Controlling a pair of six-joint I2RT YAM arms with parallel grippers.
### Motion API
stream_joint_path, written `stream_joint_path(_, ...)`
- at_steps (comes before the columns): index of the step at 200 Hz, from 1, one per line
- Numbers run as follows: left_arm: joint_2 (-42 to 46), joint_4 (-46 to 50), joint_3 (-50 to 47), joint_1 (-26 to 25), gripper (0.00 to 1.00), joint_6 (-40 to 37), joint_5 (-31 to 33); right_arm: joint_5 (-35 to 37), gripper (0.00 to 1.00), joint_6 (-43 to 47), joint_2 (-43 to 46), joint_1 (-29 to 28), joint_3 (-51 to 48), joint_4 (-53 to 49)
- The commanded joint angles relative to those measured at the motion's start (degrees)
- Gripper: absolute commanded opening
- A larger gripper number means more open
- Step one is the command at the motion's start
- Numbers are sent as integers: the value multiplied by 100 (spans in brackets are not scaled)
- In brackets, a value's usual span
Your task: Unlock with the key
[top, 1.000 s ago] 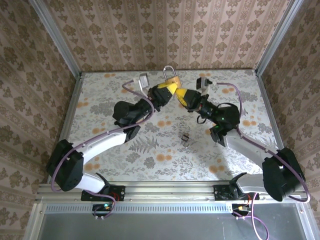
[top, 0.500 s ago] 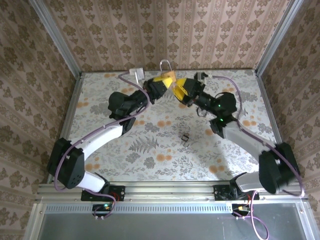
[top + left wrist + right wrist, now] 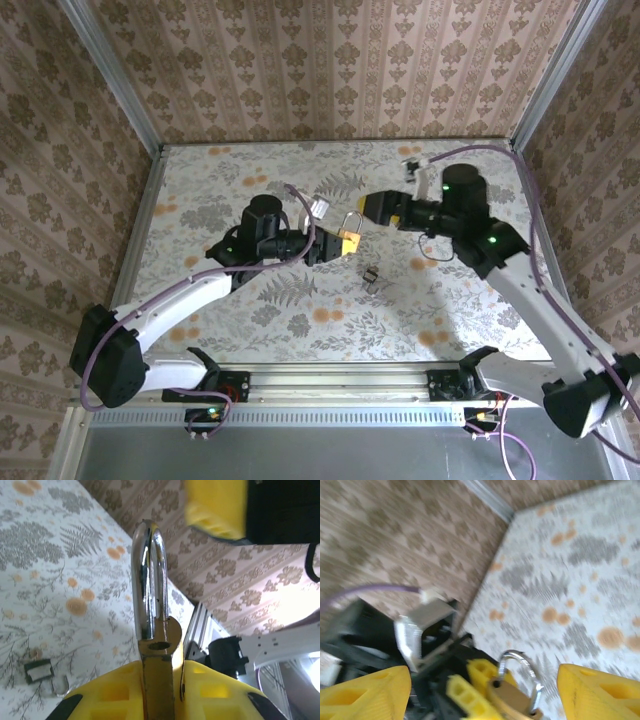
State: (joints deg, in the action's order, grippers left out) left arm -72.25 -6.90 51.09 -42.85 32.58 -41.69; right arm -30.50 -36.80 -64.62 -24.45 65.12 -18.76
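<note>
The key (image 3: 369, 277) lies on open table (image 3: 420, 320), reachable from the right; the held padlock (image 3: 349, 236) hangs just left.

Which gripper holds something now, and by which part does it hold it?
The left gripper holds the padlock by its brass body, with the shackle free. The right gripper, jaws open, holds nothing.

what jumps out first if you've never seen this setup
The brass padlock stands out, pinched in the left end effector mid-table, silver shackle gleaming. The right end effector hangs open just beyond it, while the small key lies alone on the floral table, nearer the arms' bases.
</note>
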Motion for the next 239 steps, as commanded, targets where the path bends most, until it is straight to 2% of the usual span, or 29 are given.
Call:
stream_joint_path(1, 134, 171, 382, -99, 0, -462, -206, 200, 76, 683, -235, -271, -89, -694)
stream_joint_path(48, 29, 458, 524, -400, 0, -753, 91, 431, 68, 404, -501, -521, -347, -507)
stream_joint_path(69, -42, 920, 695, -635, 0, -1131, 439, 824, 56, 234, -614, -552, -303, -660)
stream_joint_path(81, -86, 1359, 827, -815, 0, -1442, 998, 1066, 44, 95, -735, -552, -221, -907)
stream_joint_path(88, -105, 1533, 878, -901, 0, -1555, 1262, 1192, 40, 6, -805, -561, -172, -1056)
stream_joint_path(121, -226, 2169, 1090, -1361, 0, -2135, 2730, 1772, 29, -533, -1031, -583, -116, -1547)
stream_joint_path(128, -273, 2236, 1121, -1467, 0, -2234, 3012, 1848, 31, -632, -1089, -595, -99, -1608)
stream_joint_path(156, -501, 2535, 1276, -1816, 0, -2588, 3914, 1894, 48, -819, -1395, -741, 21, -1730)
stream_joint_path(194, -633, 2986, 1314, -1990, 0, -2675, 4863, 2133, 57, -908, -1445, -786, 44, -1940)
stream_joint_path(212, -559, 2990, 1125, -1945, 0, -2561, 4896, 2059, 62, -917, -1431, -746, 11, -1903)
stream_joint_path(239, -327, 2619, 599, -1663, 0, -2181, 4179, 1973, 68, -893, -1331, -623, -64, -1776)
